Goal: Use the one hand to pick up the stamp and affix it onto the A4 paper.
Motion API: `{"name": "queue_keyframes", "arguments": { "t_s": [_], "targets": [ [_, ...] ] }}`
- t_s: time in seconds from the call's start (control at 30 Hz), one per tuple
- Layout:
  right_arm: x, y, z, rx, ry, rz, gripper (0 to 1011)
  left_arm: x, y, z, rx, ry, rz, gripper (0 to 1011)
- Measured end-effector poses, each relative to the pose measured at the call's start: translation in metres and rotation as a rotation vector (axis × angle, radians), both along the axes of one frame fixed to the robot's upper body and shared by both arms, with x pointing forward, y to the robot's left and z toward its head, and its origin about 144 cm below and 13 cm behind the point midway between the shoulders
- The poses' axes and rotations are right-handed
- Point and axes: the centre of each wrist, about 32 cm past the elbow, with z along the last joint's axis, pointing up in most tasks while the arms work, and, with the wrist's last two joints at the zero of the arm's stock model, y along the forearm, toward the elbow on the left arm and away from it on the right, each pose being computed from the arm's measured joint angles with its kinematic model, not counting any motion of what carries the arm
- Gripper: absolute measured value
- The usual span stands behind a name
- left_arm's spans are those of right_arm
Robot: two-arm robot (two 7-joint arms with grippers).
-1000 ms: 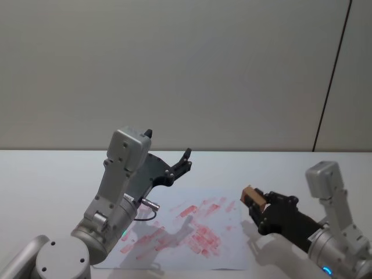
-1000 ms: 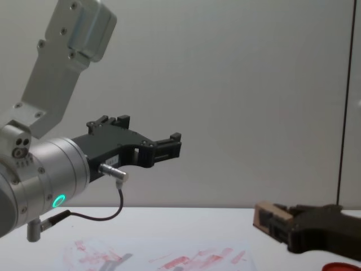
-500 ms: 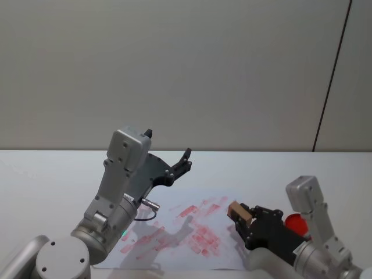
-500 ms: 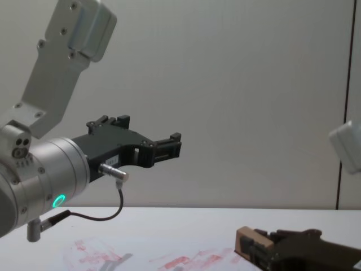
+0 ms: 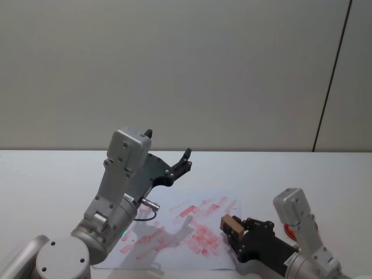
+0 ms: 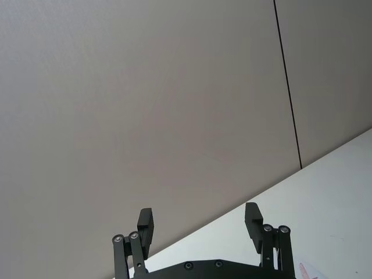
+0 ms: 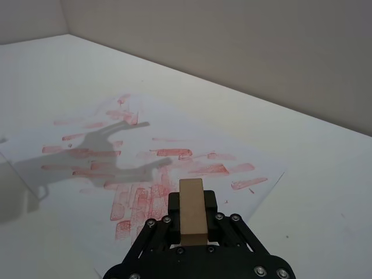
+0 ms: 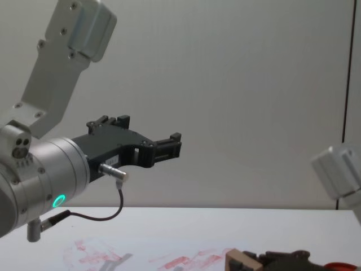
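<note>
My right gripper [image 5: 235, 231] is clamped on the wooden stamp [image 5: 228, 223], 1 black finger on each side of the tan block, and the block's end sticks out past my fingertips. From the head view the stamp sits over the right-hand part of the A4 paper [image 5: 174, 244], close to the sheet's right edge and among the red prints that cover much of the sheet. From my right wrist camera the stamp [image 7: 192, 224] stands squarely between the 2 fingers of the gripper [image 7: 192, 203], with the smeared paper [image 7: 192, 133] spread beyond it on the white table [image 7: 325, 174]. In the chest view the stamp [image 8: 236, 260] and the gripper [image 8: 255, 262] are very low, near the table surface. I cannot tell whether the stamp's face is touching the sheet. A red disc [image 5: 289, 230] lies on the table behind my right arm's pale grey link, well clear of the paper. My left gripper [image 5: 185, 162] hangs raised above the paper's far left part, pointing toward the wall, with its 2 fingers spread wide and gripping nothing, as the left wrist view of that gripper [image 6: 199, 218] makes plain.
</note>
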Motion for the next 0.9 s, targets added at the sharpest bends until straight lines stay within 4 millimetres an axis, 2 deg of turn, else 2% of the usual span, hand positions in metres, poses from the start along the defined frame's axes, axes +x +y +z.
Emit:
{"name": "queue_keyframes", "arguments": {
  "t_s": [0.37,0.9],
  "targets": [
    [-0.0015,0.0047,-0.0091,-0.034,0.017,0.007,220,0.0,0.0,0.0,0.0,0.0,0.0,1003],
    [-0.0016,0.0076,-0.0101,-0.059,0.026,0.004,221,0.0,0.0,0.0,0.0,0.0,0.0,1002]
  ]
}}
